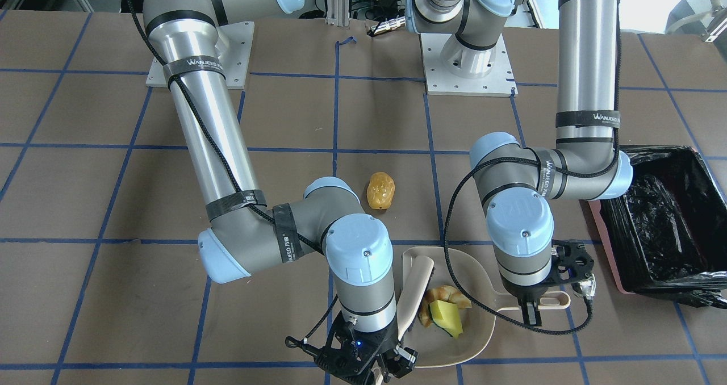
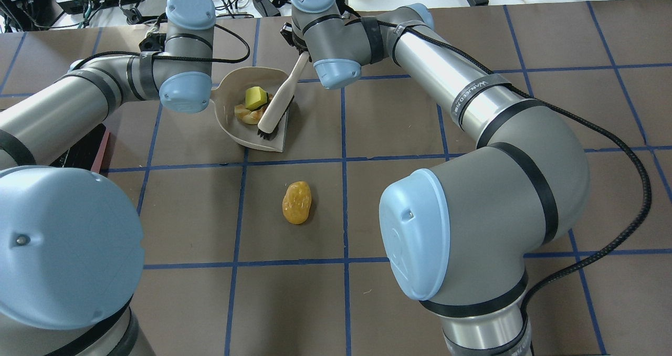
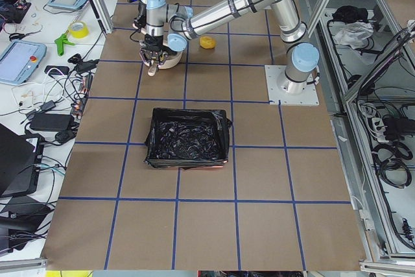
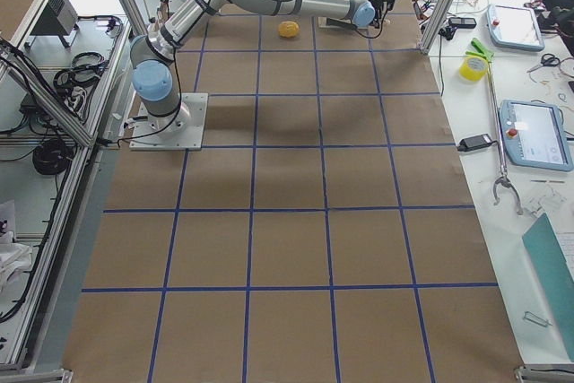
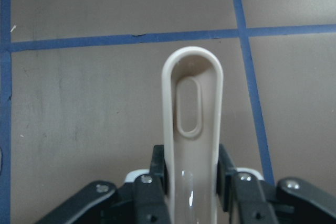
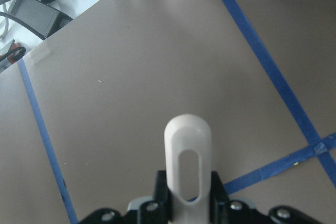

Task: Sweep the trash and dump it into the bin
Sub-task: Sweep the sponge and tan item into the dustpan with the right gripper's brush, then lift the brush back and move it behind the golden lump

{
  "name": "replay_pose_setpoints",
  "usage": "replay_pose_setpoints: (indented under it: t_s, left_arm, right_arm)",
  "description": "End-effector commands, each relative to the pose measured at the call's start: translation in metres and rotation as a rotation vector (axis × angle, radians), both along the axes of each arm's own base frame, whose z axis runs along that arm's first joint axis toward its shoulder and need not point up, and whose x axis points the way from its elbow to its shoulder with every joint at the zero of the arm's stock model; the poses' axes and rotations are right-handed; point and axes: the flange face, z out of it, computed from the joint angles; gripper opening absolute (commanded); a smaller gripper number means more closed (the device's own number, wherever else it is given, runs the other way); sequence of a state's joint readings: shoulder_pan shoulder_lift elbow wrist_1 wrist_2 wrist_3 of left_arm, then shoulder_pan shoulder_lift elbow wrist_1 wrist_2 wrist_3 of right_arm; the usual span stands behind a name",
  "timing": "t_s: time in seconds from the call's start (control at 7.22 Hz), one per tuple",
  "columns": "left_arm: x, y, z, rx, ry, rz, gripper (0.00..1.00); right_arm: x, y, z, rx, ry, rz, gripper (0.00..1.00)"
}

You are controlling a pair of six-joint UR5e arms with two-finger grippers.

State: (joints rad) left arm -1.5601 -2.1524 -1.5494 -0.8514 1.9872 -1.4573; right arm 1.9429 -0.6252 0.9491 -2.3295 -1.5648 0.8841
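Note:
A golden-brown potato-like piece of trash (image 1: 380, 190) lies alone on the table, also in the overhead view (image 2: 296, 202). The croissant piece (image 1: 442, 296) and the yellow-green wedge (image 1: 446, 317) sit inside the beige dustpan (image 1: 474, 277). My left gripper (image 1: 533, 313) is shut on the dustpan's handle (image 5: 191, 124). My right gripper (image 1: 389, 367) is shut on the cream brush's handle (image 6: 188, 161). The brush (image 2: 277, 109) leans across the pan with its dark bristles at the pan's mouth. The bin (image 1: 610, 249), pink with a black bag, stands beyond my left arm.
Brown table marked with a blue tape grid (image 2: 344, 159). Both arm bases (image 1: 468, 61) stand at the robot's edge. Past the table's far edge are cables and electronics (image 2: 131, 4). The side bench holds tablets and a yellow tape roll (image 4: 473, 66).

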Motion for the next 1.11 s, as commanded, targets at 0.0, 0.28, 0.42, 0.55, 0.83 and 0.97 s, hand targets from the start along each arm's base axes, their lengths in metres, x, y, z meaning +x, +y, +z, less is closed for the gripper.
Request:
replay_pose_setpoints:
  t_s: [0.0,0.28,0.42,0.55,0.83,0.97]
  left_arm:
    - [0.000,0.000,0.000,0.000,-0.001,0.000,0.00]
    - [0.000,0.000,0.000,0.000,0.002,0.000,0.00]
    - [0.000,0.000,-0.001,-0.001,0.006,0.003,0.00]
    - [0.000,0.001,-0.001,0.002,0.005,-0.004,0.00]
    - [-0.003,0.004,0.010,-0.006,0.041,-0.027,0.00]
    - [-0.007,0.006,0.020,-0.020,0.120,-0.035,0.00]
  right_arm:
    - [0.004,0.007,0.006,0.036,0.009,0.008,0.01]
    - [-0.016,0.013,0.026,0.077,0.090,0.117,0.01]
    - [-0.043,0.013,0.036,0.091,0.120,0.152,0.01]
    - [-0.071,0.028,0.054,0.135,0.138,0.150,0.01]
    - [-0.135,0.083,0.086,0.158,0.170,0.191,0.00]
    - [-0.160,0.118,0.091,0.158,0.183,0.210,0.00]
